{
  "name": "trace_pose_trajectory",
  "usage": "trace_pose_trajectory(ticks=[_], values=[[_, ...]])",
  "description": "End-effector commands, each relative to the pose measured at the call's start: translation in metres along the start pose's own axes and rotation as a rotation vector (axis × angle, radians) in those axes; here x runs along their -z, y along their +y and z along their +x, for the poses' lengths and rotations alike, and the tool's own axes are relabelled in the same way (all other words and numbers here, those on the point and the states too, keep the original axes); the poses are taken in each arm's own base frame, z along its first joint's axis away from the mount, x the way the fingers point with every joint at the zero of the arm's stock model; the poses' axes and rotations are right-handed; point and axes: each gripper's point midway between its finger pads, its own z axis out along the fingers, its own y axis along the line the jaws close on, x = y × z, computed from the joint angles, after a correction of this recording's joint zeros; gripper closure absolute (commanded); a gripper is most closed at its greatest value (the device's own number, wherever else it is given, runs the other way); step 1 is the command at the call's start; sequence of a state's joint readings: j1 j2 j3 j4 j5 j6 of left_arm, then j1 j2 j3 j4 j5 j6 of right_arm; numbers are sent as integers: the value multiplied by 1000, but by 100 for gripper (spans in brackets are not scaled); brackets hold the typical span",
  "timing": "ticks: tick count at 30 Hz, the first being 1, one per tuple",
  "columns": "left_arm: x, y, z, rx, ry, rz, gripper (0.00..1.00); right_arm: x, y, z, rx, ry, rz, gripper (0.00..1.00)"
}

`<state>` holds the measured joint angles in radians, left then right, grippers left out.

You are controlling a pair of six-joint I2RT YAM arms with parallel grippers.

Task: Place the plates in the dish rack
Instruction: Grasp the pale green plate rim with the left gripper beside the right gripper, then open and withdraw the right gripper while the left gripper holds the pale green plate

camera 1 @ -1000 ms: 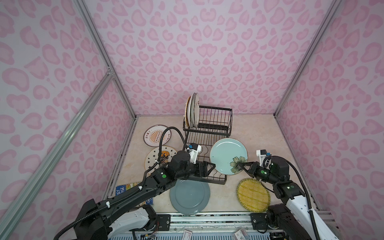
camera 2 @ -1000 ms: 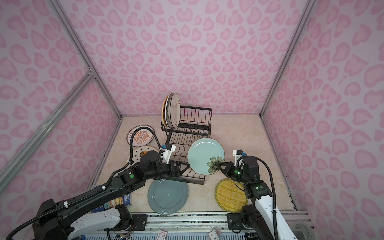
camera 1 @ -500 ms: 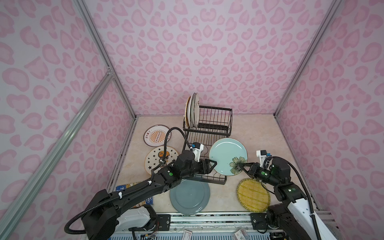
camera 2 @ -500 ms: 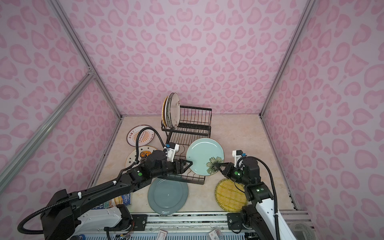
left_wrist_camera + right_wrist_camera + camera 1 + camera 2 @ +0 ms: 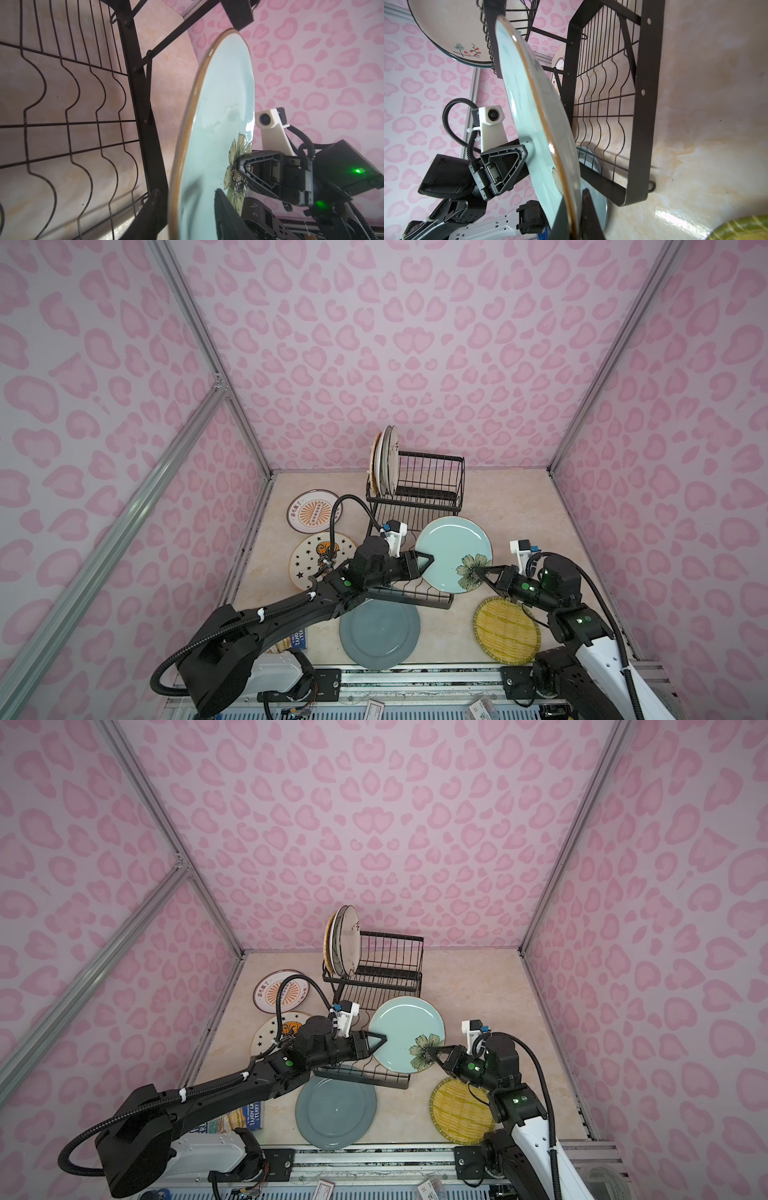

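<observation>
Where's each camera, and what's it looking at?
Top views: high up, looking down on the rack; both arms show, left gripper and right gripper at the blue plate.
Left wrist: on left arm, faces plate and right gripper; own fingertip shows.
Right wrist: on right arm, faces plate's edge and left gripper; own fingers show.
Shared: plate, rack.

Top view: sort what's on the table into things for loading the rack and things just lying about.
For the job: rack; flower plate; racked plates; sunburst plate; star plate; grey plate; yellow plate.

Lying about: book.
</observation>
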<state>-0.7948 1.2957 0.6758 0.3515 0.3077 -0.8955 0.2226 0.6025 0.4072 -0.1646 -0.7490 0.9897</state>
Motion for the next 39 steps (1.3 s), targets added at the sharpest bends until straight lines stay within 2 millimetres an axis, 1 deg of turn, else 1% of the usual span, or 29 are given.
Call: trace_pose_trajectory(ticks=[1, 4, 7, 10, 11, 14, 16, 19, 22, 25, 28, 31, 34, 37, 39], values=[[3, -13, -8, 8, -25, 81, 58, 1, 28, -9, 74, -25, -118, 100], [5, -12, -9, 16, -30, 92, 63, -1, 28, -7, 76, -14, -122, 100], [5, -9, -10, 42, -29, 95, 75, -3, 27, -6, 69, -9, -127, 100], [6, -13, -9, 64, -26, 132, 78, -5, 28, -4, 73, 8, -133, 100], [6, -15, -10, 69, -27, 144, 81, -6, 28, -3, 79, 13, -133, 100], [8, -19, -9, 96, -26, 165, 96, -9, 28, -3, 78, 20, -139, 100], [12, -20, -10, 113, -37, 171, 96, -10, 30, -3, 77, 29, -153, 100], [20, -16, -12, 122, -65, 139, 96, -11, 34, -4, 90, 28, -168, 100], [31, -21, -13, 102, -86, 142, 96, -13, 34, -3, 91, 30, -170, 100], [42, -17, -15, 87, -118, 114, 96, -15, 34, -4, 95, 34, -167, 87], [51, -5, -14, 75, -143, 47, 96, -17, 36, -5, 103, 29, -172, 72], [64, 2, -11, 62, -158, 3, 96, -17, 37, -9, 126, 13, -165, 61], [82, 5, -9, 43, -178, -39, 96, -17, 41, -15, 151, -5, -155, 53], [104, 4, -12, 16, -210, -85, 96, -13, 59, -21, 174, -32, -210, 44], [122, 0, -16, -4, -242, -108, 96, -11, 64, -24, 203, -43, -209, 40]])
